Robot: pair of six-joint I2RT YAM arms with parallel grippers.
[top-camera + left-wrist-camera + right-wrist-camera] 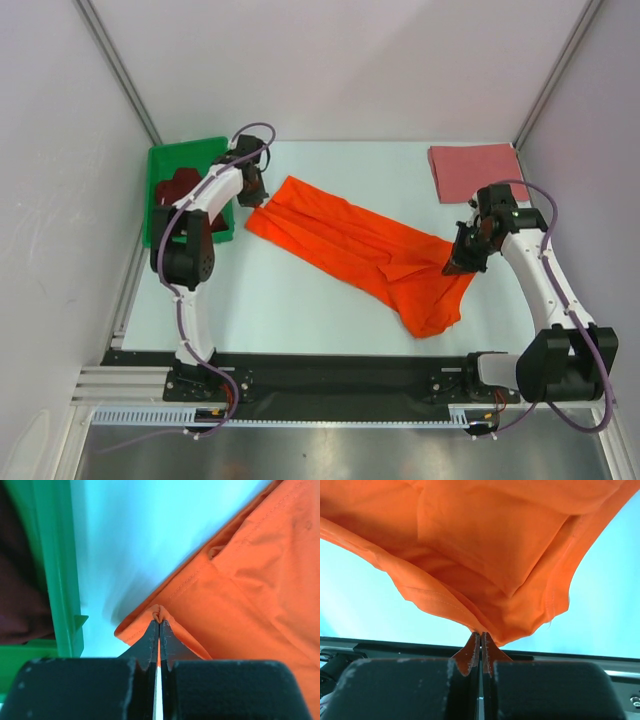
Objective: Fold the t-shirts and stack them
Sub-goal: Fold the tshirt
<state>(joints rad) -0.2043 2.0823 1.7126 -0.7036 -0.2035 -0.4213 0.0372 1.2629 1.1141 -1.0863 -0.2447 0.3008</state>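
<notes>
Orange t-shirt (350,245) lies stretched diagonally across the table (290,310). I see the right gripper (480,636) at its nearer right end, jaws closed on a hem fold, cloth lifted there. Farther left, the left gripper (159,622) pinches the opposite corner, jaws fully closed, just beside the green bin (185,152) holding the maroon t-shirt (172,189). Pink t-shirt (472,170) sits folded far right

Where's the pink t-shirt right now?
In the top view the pink t-shirt lies folded at the far right corner of the table, just beyond the right gripper, apart from the orange t-shirt it pinches.
</notes>
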